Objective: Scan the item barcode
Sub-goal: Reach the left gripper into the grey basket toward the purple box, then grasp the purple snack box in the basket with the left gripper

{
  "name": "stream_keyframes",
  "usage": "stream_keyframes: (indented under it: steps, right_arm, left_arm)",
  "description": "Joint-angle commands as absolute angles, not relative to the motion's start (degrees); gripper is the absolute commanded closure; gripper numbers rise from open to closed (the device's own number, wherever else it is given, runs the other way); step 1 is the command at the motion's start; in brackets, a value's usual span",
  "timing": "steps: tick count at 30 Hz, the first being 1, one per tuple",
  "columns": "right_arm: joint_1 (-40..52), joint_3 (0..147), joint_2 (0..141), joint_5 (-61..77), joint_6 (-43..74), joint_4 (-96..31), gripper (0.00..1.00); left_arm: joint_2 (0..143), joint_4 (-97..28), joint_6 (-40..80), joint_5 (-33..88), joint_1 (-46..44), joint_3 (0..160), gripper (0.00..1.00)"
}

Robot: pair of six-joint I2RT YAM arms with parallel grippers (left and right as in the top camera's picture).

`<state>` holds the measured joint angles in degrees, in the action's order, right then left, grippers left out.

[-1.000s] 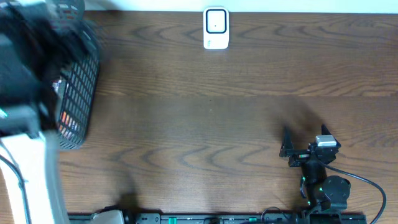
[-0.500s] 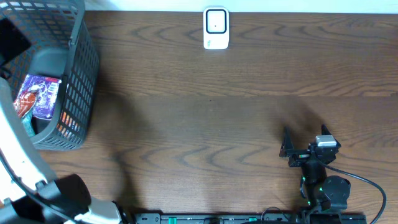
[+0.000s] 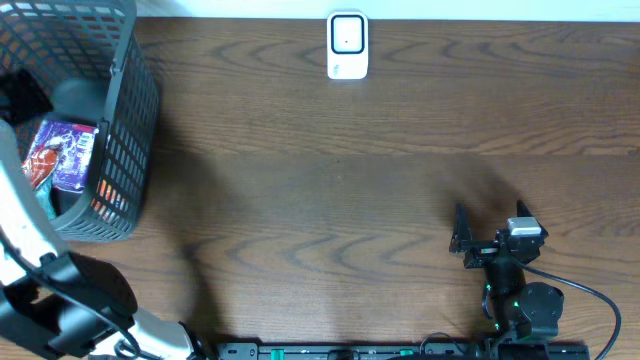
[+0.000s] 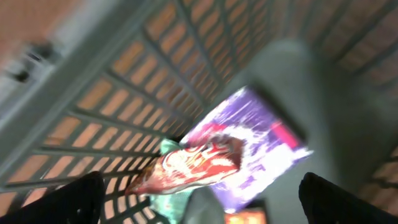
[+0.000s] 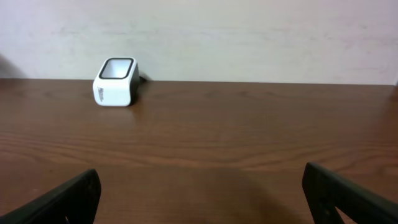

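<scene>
Item: a purple packet lies flat on the floor of the mesh basket, which stands at the far left corner of the worktop. A red wrapper lies partly across the packet, and other goods show beneath and beside it. No barcode can be made out on any face; the left wrist view is blurred.

Left gripper: released, jaws spread wide, nothing between them. It looks down into the basket with the packet directly ahead and below, between the two fingertips. In that view the packet's long axis runs on a diagonal, lower left to upper right, so the jaws do not sit square to it. The overhead view shows the left arm at the near left corner, but the gripper itself cannot be picked out there.

Right gripper: released, empty, resting near the near edge on the right half, well apart from the basket. It faces the scanner, which stands at the middle of the far edge.

Assessment: the left arm is plainly the nearer. The basket walls close in around the packet and the overlapping wrapper crowds one end, so room for the jaws is tight. Between the basket and the scanner the worktop carries nothing.
</scene>
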<state>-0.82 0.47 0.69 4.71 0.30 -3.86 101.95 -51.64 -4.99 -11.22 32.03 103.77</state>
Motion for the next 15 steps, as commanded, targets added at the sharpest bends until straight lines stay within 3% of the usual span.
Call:
stream_keyframes:
  steps: [1, 15]
  right_arm:
    - [-0.30, 0.36, 0.38, 5.04, -0.49, -4.03, 0.01]
    - [-0.30, 0.36, 0.38, 5.04, -0.49, -4.03, 0.01]
  left_arm:
    - [103.74, -49.43, -10.22, -20.60, 32.08, 97.17, 0.00]
    - [104.07, -35.99, -23.99, -17.93, 32.03, 82.70, 0.01]
